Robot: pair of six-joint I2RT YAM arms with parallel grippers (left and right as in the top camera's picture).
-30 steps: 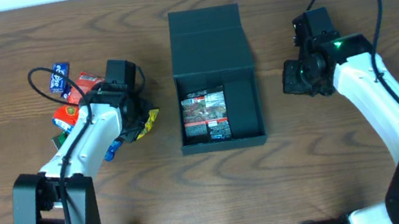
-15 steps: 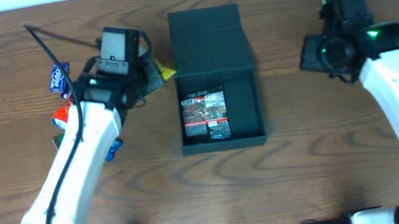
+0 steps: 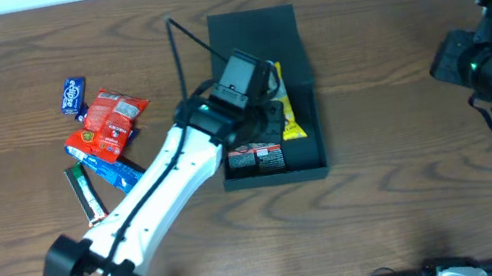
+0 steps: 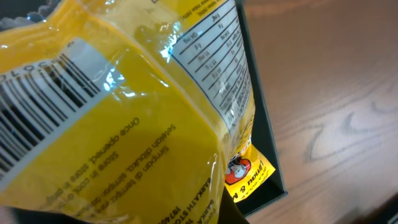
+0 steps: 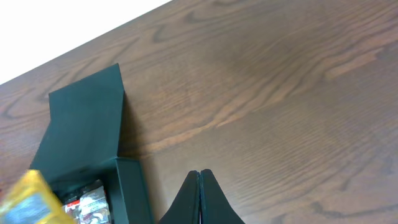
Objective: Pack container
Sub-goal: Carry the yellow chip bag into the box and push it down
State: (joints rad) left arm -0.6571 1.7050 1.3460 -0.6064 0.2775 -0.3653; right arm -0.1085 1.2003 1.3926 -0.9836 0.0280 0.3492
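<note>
- Dark wood-grain table (image 3: 416, 179) under everything in the overhead view, with a pale strip along the top edge of the frame.
- At upper centre of the overhead view, the container (image 3: 253, 35): dark, square and open, with the flap lid folded back flat toward the top of the frame.
- Inside, against the left half of the floor, a red-and-black packet (image 3: 265, 158), partly covered by the left arm.
- Reaching in diagonally from the lower left, the left gripper (image 3: 272, 103), over the container's right half and pinching a yellow packet (image 3: 290, 115); the fingers themselves mostly hidden by the wrist and the packet.
- In the left wrist view, that yellow packet (image 4: 124, 112) across most of the frame, barcode at left and nutrition panel at top, with the container's right wall (image 4: 264, 140) and bare table (image 4: 336, 74) beyond it at right.
- At the right edge of the overhead view, well apart from the container, the right gripper (image 5: 199, 174): fingers pressed together, nothing between them.
- In the right wrist view, container (image 5: 87, 118) at lower left, with a corner of the yellow packet (image 5: 31, 199) in front of it.
- On the left side of the overhead view, loose snacks: a red packet (image 3: 107, 127), a small blue packet (image 3: 73, 95) and a green stick (image 3: 83, 192).
</note>
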